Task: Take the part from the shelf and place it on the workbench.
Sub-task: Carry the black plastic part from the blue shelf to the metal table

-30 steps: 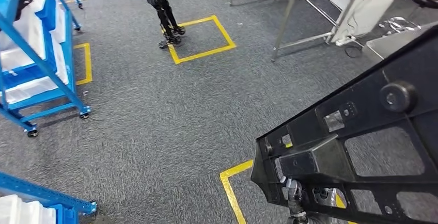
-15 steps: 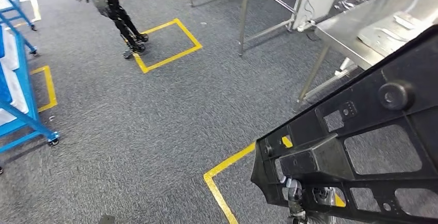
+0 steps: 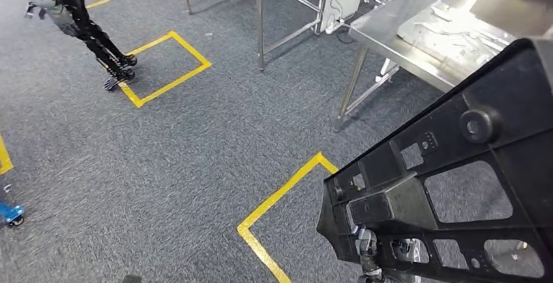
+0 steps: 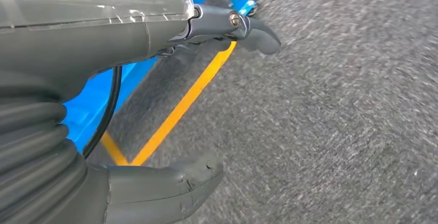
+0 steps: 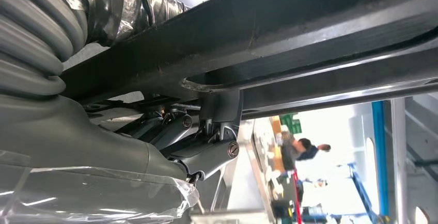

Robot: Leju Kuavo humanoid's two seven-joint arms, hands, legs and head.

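- The part [image 3: 456,185], a large black plastic frame with rectangular cut-outs and a round knob, is carried in the air at the lower right of the head view, tilted upward to the right, over the grey carpet [image 3: 195,165].
- The right hand [image 5: 201,146] grips the part from underneath; in the right wrist view its dark fingers [image 5: 170,128] curl against a black bar of the frame.
- The left hand [image 4: 170,105] holds nothing: its thumb [image 4: 170,185] and fingers are apart, over carpet, a yellow floor line and a blue frame.
- The workbench [image 3: 417,29], a steel table with flat metal pieces on it, stands ahead at the upper right, apart from the part.
- Yellow tape [image 3: 287,188] marks a floor box just in front of the robot; a second taped box [image 3: 171,61] lies farther off to the left.
- Another humanoid robot [image 3: 78,22] stands by that far box.
- A person [image 5: 304,152] shows small in the distance in the right wrist view.
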